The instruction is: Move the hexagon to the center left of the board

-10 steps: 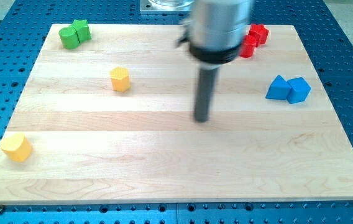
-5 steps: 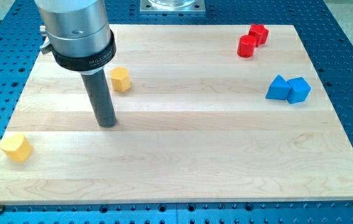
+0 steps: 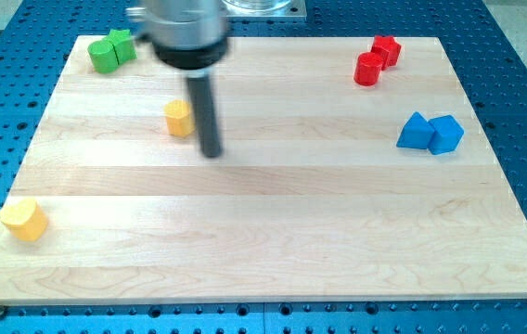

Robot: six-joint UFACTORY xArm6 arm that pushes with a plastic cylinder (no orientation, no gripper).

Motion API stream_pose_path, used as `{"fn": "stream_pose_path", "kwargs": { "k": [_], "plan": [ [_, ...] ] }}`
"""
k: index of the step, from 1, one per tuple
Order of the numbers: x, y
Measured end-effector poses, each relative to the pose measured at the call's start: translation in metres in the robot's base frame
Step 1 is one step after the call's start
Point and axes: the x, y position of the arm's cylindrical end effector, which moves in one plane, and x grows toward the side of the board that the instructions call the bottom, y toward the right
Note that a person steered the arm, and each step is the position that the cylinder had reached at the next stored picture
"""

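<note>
My tip (image 3: 211, 153) is seen bare, just right of the yellow hexagonal wooden block (image 3: 179, 119); rightward, the wooden board (image 3: 263, 232) lies unobstructed as far as the blue blocks.

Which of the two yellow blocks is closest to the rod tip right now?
The yellow hexagon in the upper left, just left of my tip; the other yellow block sits far off at the lower-left corner.

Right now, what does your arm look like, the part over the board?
A blurred silvery metal cylinder with a black ring at its base, and below it a straight dark grey rod ending in my tip, just right of the yellow hexagon. No cables or readable markings show.
</note>
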Motion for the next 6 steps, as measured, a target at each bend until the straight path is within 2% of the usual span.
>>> {"fn": "stream_pose_path", "kwargs": {
  "k": [1,2,3,4,5,6],
  "plan": [
    [-0.012,0.008],
    [-0.027,-0.029],
    [-0.048,-0.031],
    [-0.056,-0.085],
    [-0.023,-0.145],
    [-0.019,-0.135]
  ]
}}
